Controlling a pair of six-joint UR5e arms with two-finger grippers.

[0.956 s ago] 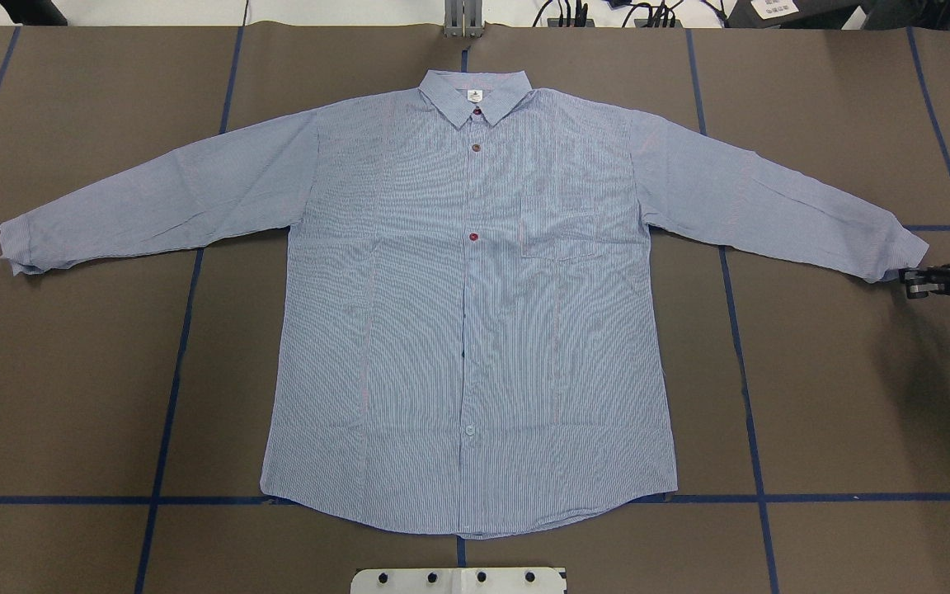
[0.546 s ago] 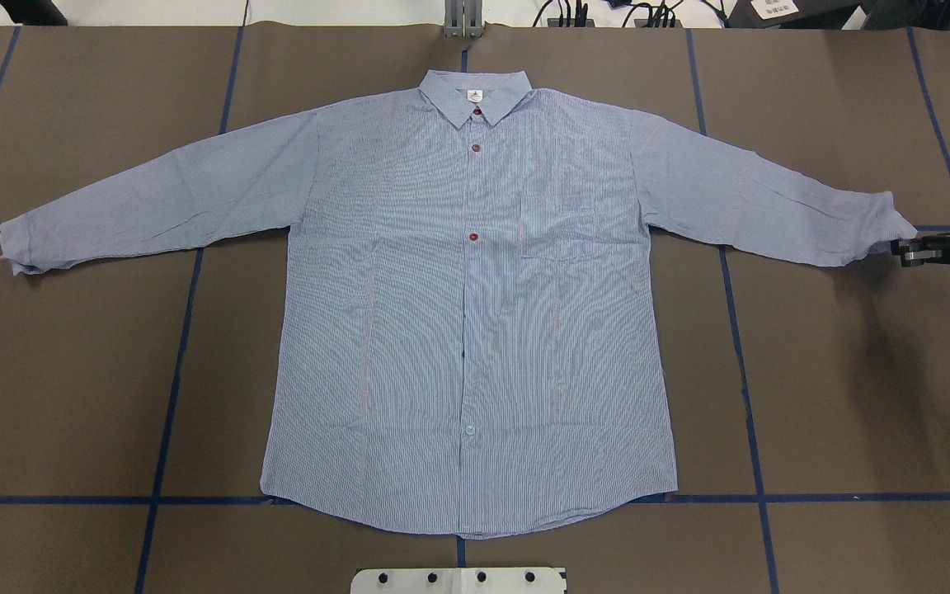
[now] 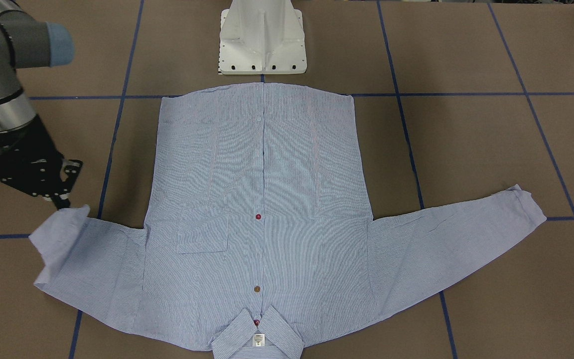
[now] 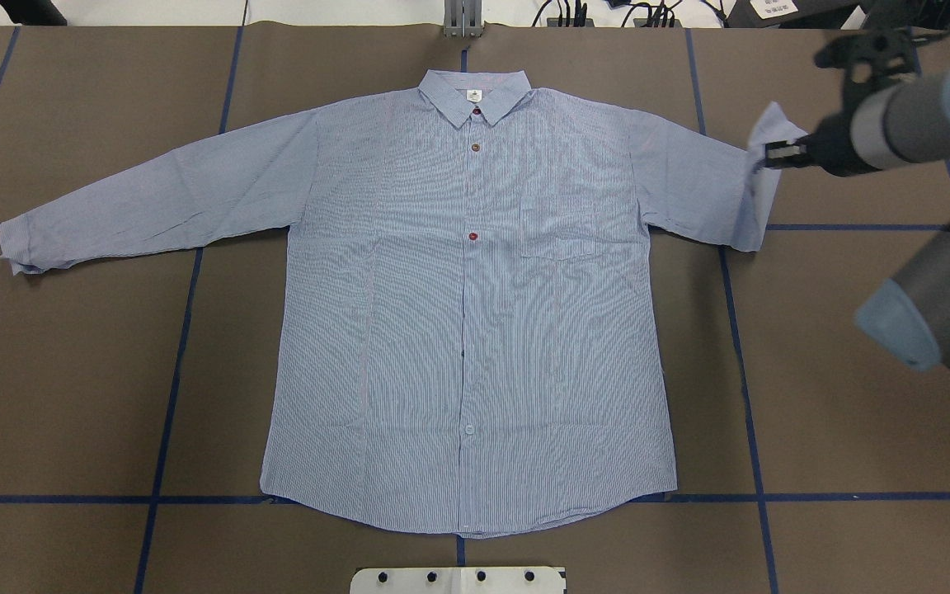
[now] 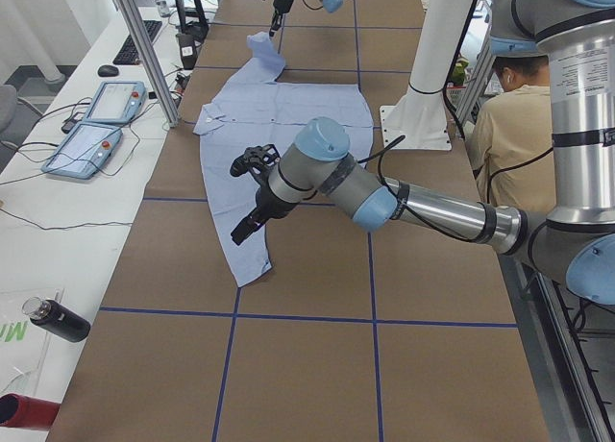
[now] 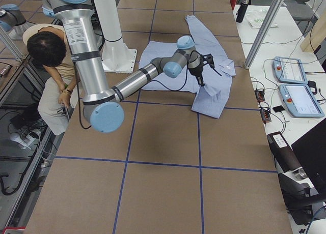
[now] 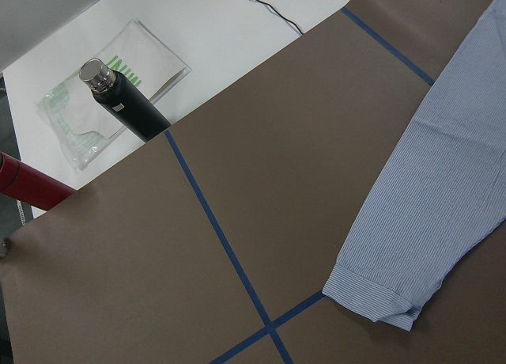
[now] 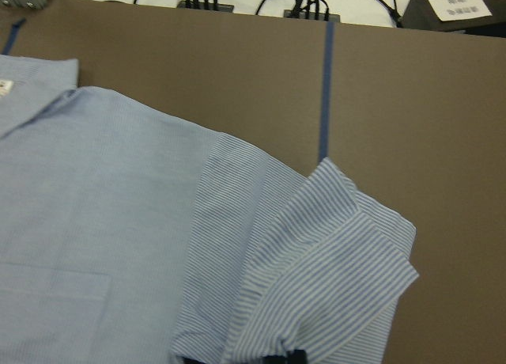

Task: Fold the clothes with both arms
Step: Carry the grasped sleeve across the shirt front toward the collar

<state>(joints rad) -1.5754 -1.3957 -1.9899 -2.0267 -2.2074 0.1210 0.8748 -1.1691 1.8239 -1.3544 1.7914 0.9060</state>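
The striped light blue shirt (image 4: 467,313) lies flat, front up and buttoned, collar at the far side. My right gripper (image 4: 774,155) is shut on the right sleeve's cuff (image 4: 772,124) and holds it raised, with the sleeve doubled back toward the shoulder. The right wrist view shows the bunched cuff (image 8: 340,245) just ahead of the fingers. The other sleeve lies stretched out, its cuff (image 4: 17,243) on the table. My left gripper (image 5: 240,233) hovers well above the table and shows only in the left side view, so I cannot tell whether it is open.
The white pedestal base (image 3: 262,40) stands at the shirt's hem side. A person (image 6: 51,66) sits behind the robot. Bottles (image 7: 122,103) lie past the table's far edge on the left, and teach pendants (image 5: 106,101) and cables (image 4: 607,12) lie along the far edge. Blue tape lines cross the brown table (image 4: 854,396).
My right gripper has carried the cuff off the table, up and inward from near the right edge toward the shoulder, folding the sleeve back. The shirt's body and other sleeve have not moved.
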